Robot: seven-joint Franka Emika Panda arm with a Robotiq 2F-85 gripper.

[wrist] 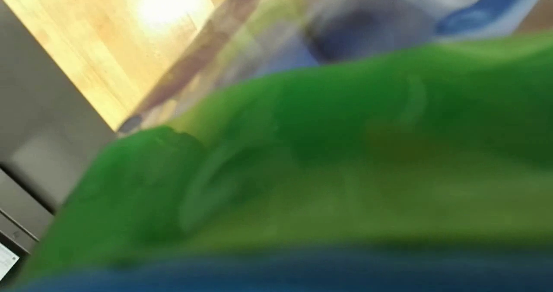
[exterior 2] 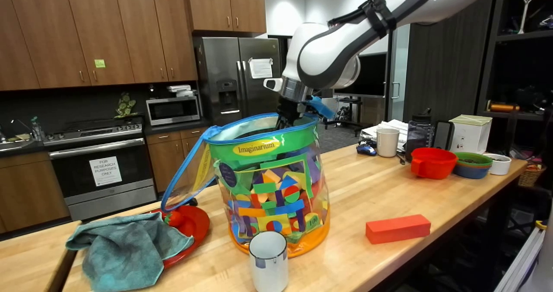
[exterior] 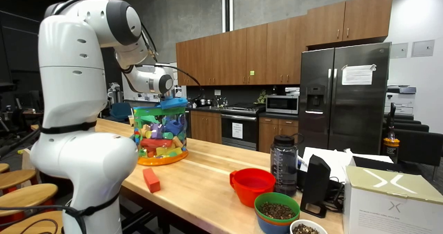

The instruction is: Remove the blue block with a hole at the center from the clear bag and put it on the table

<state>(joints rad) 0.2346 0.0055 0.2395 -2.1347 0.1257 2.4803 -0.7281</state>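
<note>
The clear bag (exterior 2: 298,143), with a green upper band, blue rim and orange base, stands upright and open, full of coloured blocks; it also shows in an exterior view (exterior: 143,111). A blue block (exterior: 173,127) shows through its wall near the top of the pile; it seems to have a rounded opening. My gripper (exterior 2: 284,121) points down into the bag's mouth, its fingertips hidden behind the rim, so its opening is unclear. The wrist view is mostly filled by the green band (wrist: 302,110), blurred, with no fingers visible. The table (exterior: 207,182) is light wood.
A red-orange block (exterior 2: 398,229) lies near the table edge. A white mug (exterior 2: 268,261) stands close to the bag. A teal cloth (exterior 2: 125,253) covers part of a red plate (exterior 2: 198,223). A red bowl (exterior: 252,185), bottle (exterior: 284,164) and small bowls (exterior: 277,209) stand farther along.
</note>
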